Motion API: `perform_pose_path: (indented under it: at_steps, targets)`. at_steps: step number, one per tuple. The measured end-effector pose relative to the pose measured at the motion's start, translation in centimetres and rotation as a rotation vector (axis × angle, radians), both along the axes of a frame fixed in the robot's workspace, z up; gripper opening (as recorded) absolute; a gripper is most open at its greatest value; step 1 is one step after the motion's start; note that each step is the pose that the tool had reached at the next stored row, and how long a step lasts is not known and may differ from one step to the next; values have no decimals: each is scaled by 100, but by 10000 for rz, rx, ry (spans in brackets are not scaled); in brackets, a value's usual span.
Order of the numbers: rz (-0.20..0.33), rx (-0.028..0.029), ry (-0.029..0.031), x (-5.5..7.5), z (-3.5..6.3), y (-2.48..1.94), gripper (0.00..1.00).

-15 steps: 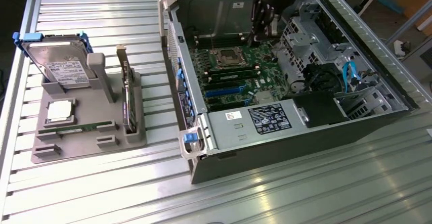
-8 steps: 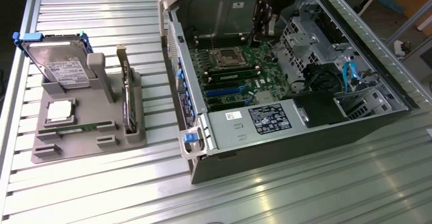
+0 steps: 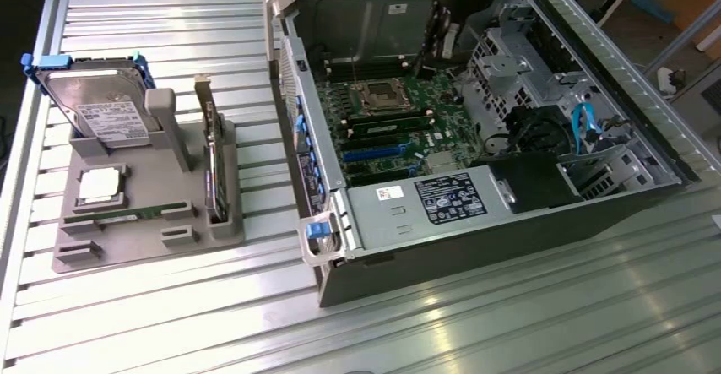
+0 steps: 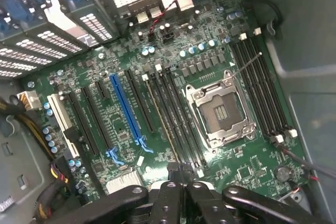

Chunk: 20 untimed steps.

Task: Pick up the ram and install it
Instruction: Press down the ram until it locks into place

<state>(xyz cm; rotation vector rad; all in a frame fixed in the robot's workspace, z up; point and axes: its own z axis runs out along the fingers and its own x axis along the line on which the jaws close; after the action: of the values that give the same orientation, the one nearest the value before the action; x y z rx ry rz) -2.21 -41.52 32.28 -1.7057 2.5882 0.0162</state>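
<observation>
Black gripper [image 4: 181,170] fingers are pressing together at the wrist camera's near edge, clenched with nothing visible between them, and they are hanging over the motherboard [image 4: 173,103].

In the exterior view, the slatted metal table [image 3: 474,323] is carrying everything. The open computer case [image 3: 474,121] is lying on its side towards the exterior view's right, and the arm is reaching down into it, with the gripper [image 3: 431,62] hovering above the board near the processor socket [image 3: 374,95]. A grey fixture tray [image 3: 147,239] is sitting towards the exterior view's left, holding the silver hard drive [image 3: 101,108] with blue clips and an upright expansion card [image 3: 212,154].

The ram [image 3: 389,126] is standing in a memory slot just beside the socket. In the wrist view, the ram [image 4: 163,124] is showing edge-on as a thin strip, its near end running up to the fingertips. A second stick [image 3: 118,214] is lying flat along the tray's front.
</observation>
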Motion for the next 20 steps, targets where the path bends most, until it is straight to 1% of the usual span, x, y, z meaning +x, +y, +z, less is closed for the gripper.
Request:
perform_pose_path:
  at_steps: [9,13,17,20]
  targets:
    - [-1027,-25,0,0,-2,0,11]
    - [-1653,-35,1,0,-5,0,11]
    - [-2442,-50,1,0,-7,0,11]
    - [-2880,-57,1,0,-8,0,11]
